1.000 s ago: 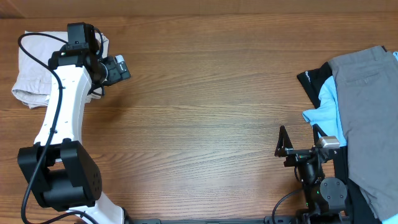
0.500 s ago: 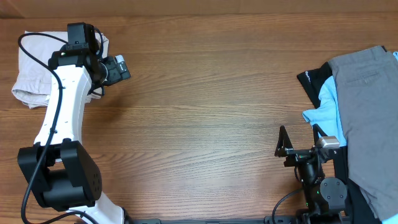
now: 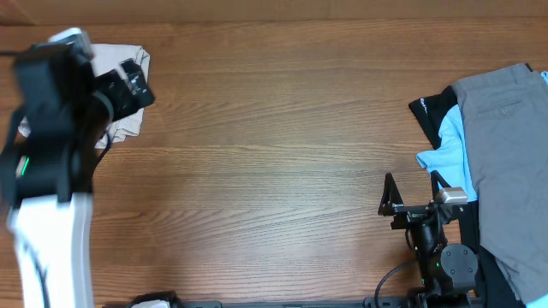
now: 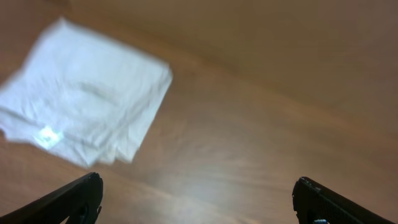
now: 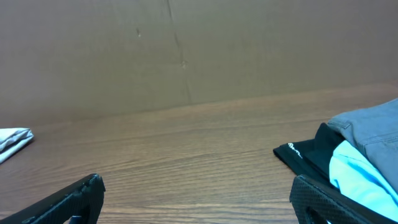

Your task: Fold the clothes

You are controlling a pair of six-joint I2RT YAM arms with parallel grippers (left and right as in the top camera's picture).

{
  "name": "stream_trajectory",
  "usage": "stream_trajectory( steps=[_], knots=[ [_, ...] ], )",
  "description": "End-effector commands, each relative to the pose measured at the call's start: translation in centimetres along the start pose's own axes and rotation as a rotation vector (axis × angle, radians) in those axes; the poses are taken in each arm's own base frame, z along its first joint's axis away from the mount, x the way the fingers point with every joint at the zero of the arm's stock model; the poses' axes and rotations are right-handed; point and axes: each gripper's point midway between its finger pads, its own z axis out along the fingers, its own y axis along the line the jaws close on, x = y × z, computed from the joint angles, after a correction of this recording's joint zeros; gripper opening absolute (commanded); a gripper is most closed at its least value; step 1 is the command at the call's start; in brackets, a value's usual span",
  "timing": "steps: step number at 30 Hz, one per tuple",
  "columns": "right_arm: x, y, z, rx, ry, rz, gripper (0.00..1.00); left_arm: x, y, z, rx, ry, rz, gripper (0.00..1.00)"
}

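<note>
The pale beige clothes (image 3: 118, 62) lie folded in a compact bundle at the table's far left corner, partly hidden by my left arm. In the left wrist view they show blurred at upper left (image 4: 81, 121), with a small white label. My left gripper (image 3: 128, 85) is open and empty, raised above the table beside the bundle; its fingers (image 4: 199, 199) are spread wide over bare wood. My right gripper (image 3: 413, 190) is open and empty near the front right, low over the table (image 5: 199, 199). The bundle's edge shows far left in the right wrist view (image 5: 12, 142).
A pile of other garments lies at the right edge: grey trousers (image 3: 505, 145), a light-blue garment (image 3: 449, 145) and a black one (image 3: 432, 111). They also show in the right wrist view: grey (image 5: 373, 121), light-blue (image 5: 357, 174), black (image 5: 305, 155). A brown wall (image 5: 186, 50) stands behind the table.
My left arm has risen quickly and swung left, and is blurred. The bundle stays on the table. The right arm has not moved.
</note>
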Motion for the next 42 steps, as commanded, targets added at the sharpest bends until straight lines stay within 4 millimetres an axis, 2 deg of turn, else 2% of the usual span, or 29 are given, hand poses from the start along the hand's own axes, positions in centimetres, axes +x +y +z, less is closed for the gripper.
stream_trajectory(
  steps=[1, 3, 6, 7, 9, 14, 16, 18, 21, 24, 27, 30, 33, 39, 42],
  knots=[
    [0.2, 0.1, 0.0, -0.009, -0.001, -0.004, 1.0, -1.1, -2.5, -8.0, 0.117, -0.167, 0.029, 1.0],
    [0.2, 0.1, 0.0, -0.009, -0.001, -0.004, 1.0, -1.2, -3.4, -12.1, 0.181, -0.247, 0.044, 1.0],
    [0.2, 0.1, 0.0, -0.009, -0.001, -0.005, 1.0, -0.9, -3.8, -17.0, 0.255, -0.347, 0.055, 1.0],
    [0.2, 0.1, 0.0, -0.009, -0.001, -0.005, 1.0, -0.8, -3.8, -17.8, 0.264, -0.364, 0.056, 1.0],
    [0.2, 0.1, 0.0, -0.009, -0.001, -0.005, 1.0, -0.5, -3.5, -20.7, 0.295, -0.427, 0.055, 1.0],
    [0.2, 0.1, 0.0, -0.009, -0.001, -0.005, 1.0, 0.4, -2.5, -25.4, 0.334, -0.539, 0.06, 1.0],
    [0.2, 0.1, 0.0, -0.009, -0.001, -0.004, 1.0, 1.0, -2.0, -26.7, 0.344, -0.57, 0.056, 1.0],
    [0.2, 0.1, 0.0, -0.009, -0.001, -0.005, 1.0, 2.3, -1.5, -27.1, 0.358, -0.578, 0.058, 1.0],
    [0.2, 0.1, 0.0, -0.009, -0.001, -0.005, 1.0, 4.4, -0.7, -26.0, 0.35, -0.557, 0.059, 1.0],
    [0.2, 0.1, 0.0, -0.009, -0.001, -0.004, 1.0, 7.1, 0.1, -23.6, 0.332, -0.51, 0.064, 1.0],
    [0.2, 0.1, 0.0, -0.009, -0.001, -0.005, 1.0, 10.6, 1.5, -19.8, 0.277, -0.429, 0.07, 1.0],
    [0.2, 0.1, 0.0, -0.009, -0.001, -0.004, 1.0, 13.5, 3.1, -16.4, 0.212, -0.371, 0.068, 1.0],
    [0.2, 0.1, 0.0, -0.009, -0.001, -0.004, 1.0, 16.0, 3.8, -13.3, 0.19, -0.319, 0.074, 1.0],
    [0.2, 0.1, 0.0, -0.009, -0.001, -0.004, 1.0, 19.1, 4.1, -7.7, 0.201, -0.299, 0.044, 1.0],
    [0.2, 0.1, 0.0, -0.009, -0.001, -0.004, 1.0, 19.9, 4.0, -4.9, 0.214, -0.33, 0.04, 1.0]
  ],
)
